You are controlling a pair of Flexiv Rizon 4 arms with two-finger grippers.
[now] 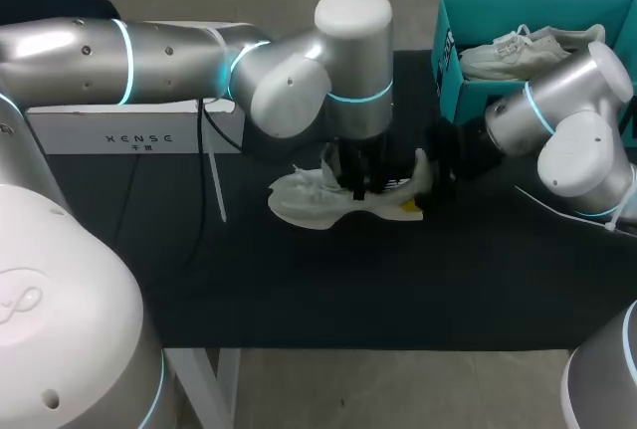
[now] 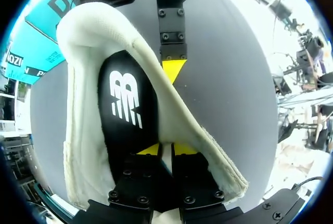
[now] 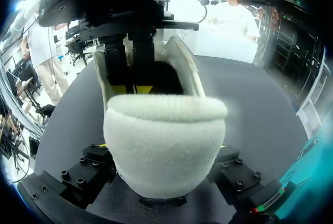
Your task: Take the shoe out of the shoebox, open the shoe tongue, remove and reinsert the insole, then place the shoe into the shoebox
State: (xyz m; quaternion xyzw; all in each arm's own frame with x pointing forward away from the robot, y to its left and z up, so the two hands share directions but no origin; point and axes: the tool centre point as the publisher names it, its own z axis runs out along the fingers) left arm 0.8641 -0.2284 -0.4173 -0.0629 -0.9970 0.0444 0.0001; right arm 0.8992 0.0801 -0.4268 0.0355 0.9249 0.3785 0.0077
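Overhead light is indicated by glare on the left arm (image 1: pixel 60 46); the black table (image 1: pixel 348 290) is rendered dim. In the right wrist view the shoe (image 3: pixel 164 146) is lit brightly, a small shadow cast under its heel.

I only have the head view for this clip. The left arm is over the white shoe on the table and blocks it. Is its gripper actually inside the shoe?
Observer: Yes. In the left wrist view the left gripper is down in the opening of the shoe, right at the black insole.
Operator: And the right arm, is it holding anything?
Observer: The right wrist view shows the right gripper with a finger on each side of the heel, touching it.
Operator: Is the insole out yet?
Observer: No, what shows of it lies inside the shoe, its white logo in plain sight.
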